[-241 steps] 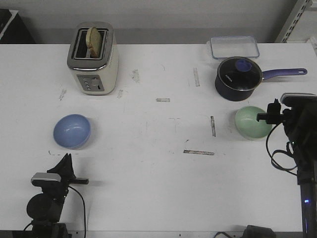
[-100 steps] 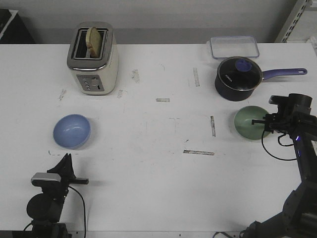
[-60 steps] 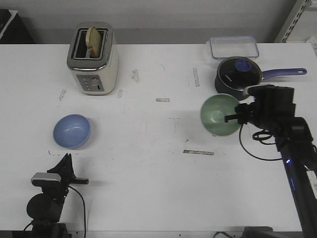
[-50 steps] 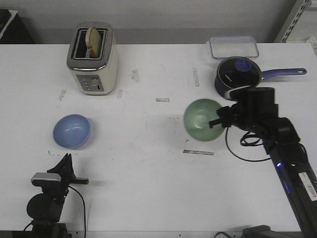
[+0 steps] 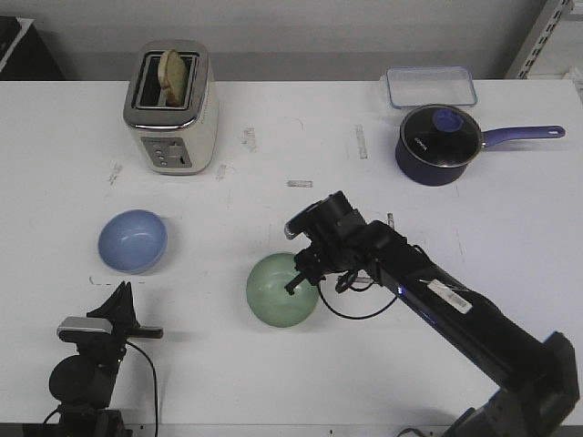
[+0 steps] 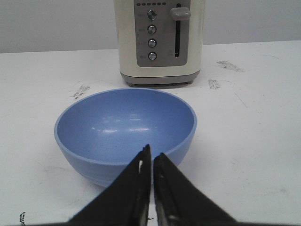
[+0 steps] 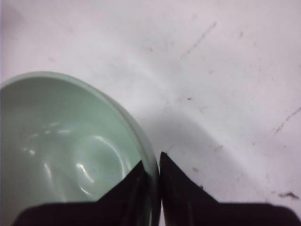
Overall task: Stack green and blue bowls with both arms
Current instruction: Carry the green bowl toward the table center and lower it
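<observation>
green bowl (image 5: 281,290) pinched at its rim by right tool (image 5: 300,276).

A white worktop (image 5: 273,382) fills nearly the whole front view, its surface marked with grey scuffs and short strips of worn tape (image 5: 365,279). Behind its far edge runs a plain grey wall (image 5: 301,32), darker low down where shadow falls. At the far right corner stands a pale metal shelf upright (image 5: 537,41) with holes along it. At the far left sits something dark (image 5: 23,50), too dim to identify. Light is even and soft
</observation>
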